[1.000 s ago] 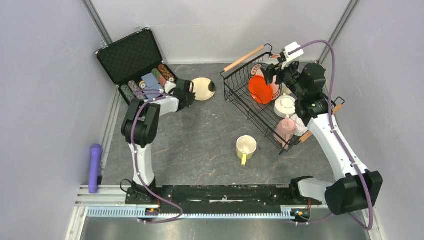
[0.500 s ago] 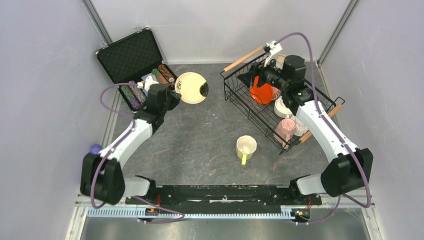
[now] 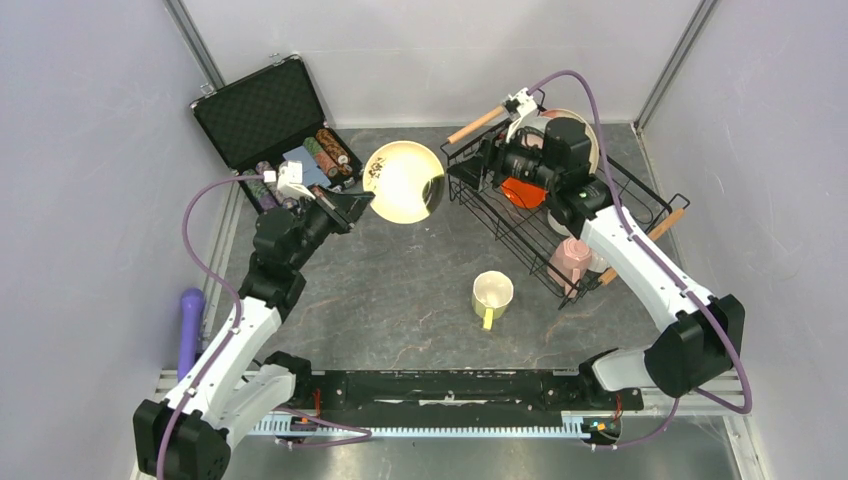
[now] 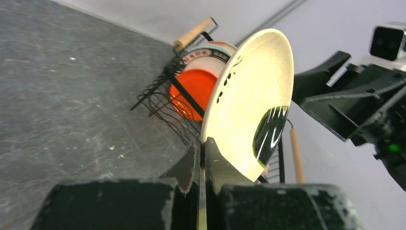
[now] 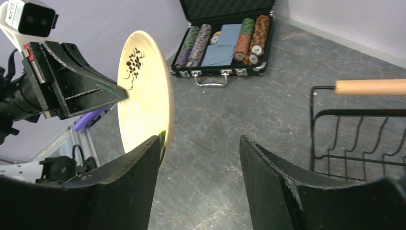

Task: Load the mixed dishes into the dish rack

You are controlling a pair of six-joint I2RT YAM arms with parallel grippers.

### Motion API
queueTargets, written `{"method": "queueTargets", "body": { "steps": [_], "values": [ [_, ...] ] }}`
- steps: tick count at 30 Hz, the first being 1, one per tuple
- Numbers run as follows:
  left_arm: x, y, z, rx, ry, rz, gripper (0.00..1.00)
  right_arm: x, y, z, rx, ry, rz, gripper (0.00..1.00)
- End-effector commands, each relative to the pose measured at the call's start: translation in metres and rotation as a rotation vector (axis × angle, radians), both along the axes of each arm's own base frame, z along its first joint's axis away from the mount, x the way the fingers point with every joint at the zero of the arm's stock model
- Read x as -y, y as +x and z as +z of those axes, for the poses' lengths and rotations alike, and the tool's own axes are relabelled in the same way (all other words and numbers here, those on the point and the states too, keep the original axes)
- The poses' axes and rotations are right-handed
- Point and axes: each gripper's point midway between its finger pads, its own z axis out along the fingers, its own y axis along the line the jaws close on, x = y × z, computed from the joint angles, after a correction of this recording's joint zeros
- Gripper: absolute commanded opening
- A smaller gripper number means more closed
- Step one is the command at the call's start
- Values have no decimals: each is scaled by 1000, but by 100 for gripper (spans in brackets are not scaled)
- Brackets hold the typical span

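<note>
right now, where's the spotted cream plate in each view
Top external: spotted cream plate sits upper centre, between the case and the rack.
Left wrist: plate right of centre, on edge, its lower rim in the left claw.
Right wrist: plate left of centre, on edge.
Shared landmark: wooden rack handle.

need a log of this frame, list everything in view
spotted plate: 1, cream, in the air between case and rack
dish rack: 1, black wire with wooden handles, far right
orange plate: 1, orange, standing in rack
patterned plate: 1, pale, behind orange plate in rack
pink mug: 1, pink, in rack's near end
yellow-green mug: 1, yellow-green, on table centre
case: 1, black, open, far left, chips inside
purple tool: 1, purple, table's left edge
left gripper: black, jaws shut on spotted plate
right gripper: black, jaws open beside plate
</note>
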Motion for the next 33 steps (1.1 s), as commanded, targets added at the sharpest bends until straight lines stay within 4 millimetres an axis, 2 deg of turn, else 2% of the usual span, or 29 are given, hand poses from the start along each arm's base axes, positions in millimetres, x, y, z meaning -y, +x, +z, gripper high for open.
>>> {"method": "queueTargets", "body": {
  "steps": [1, 4, 7, 8, 11, 12, 13, 14, 15, 16, 18, 19, 21, 27, 30, 33],
  "values": [
    [20, -21, 39, 128, -59, -157, 2, -16, -16, 20, 26, 44, 38, 67],
    [18, -22, 41, 122, -70, -143, 2, -23, -23, 20, 31, 44, 61, 66],
    [17, -26, 45, 132, -70, -147, 2, -27, -26, 19, 28, 44, 73, 58],
    [18, -26, 46, 134, -72, -149, 2, -27, -26, 19, 26, 42, 75, 50],
    [18, -26, 47, 133, -73, -153, 2, -27, -25, 17, 26, 36, 66, 7],
    [19, -26, 47, 132, -72, -157, 2, -26, -24, 18, 31, 32, 54, 0],
    [20, -27, 47, 134, -72, -162, 2, -23, -23, 20, 42, 27, 40, 0],
    [20, -27, 46, 133, -71, -165, 10, -20, -22, 22, 55, 22, 21, 0],
    [20, -26, 44, 127, -71, -162, 29, -14, -19, 27, 85, 14, -16, 0],
    [18, -25, 41, 115, -70, -152, 42, -6, -14, 26, 97, -16, -66, 0],
    [17, -25, 37, 102, -58, -147, 61, 12, -5, 32, 144, -65, -175, 0],
    [17, -25, 33, 90, -51, -141, 65, 22, -2, 37, 170, -86, -223, 0],
    [16, -25, 27, 76, -35, -136, 68, 43, 6, 47, 221, -131, -335, 0],
    [18, -34, 23, 95, 0, -170, 68, 89, 25, 78, 332, -261, -565, 0],
    [16, -36, 22, 93, 23, -165, 68, 120, 34, 76, 388, -407, -694, 0],
    [11, -38, 23, 103, 48, -142, 67, 143, 38, 63, 438, -574, -767, 0]
  ]
}}
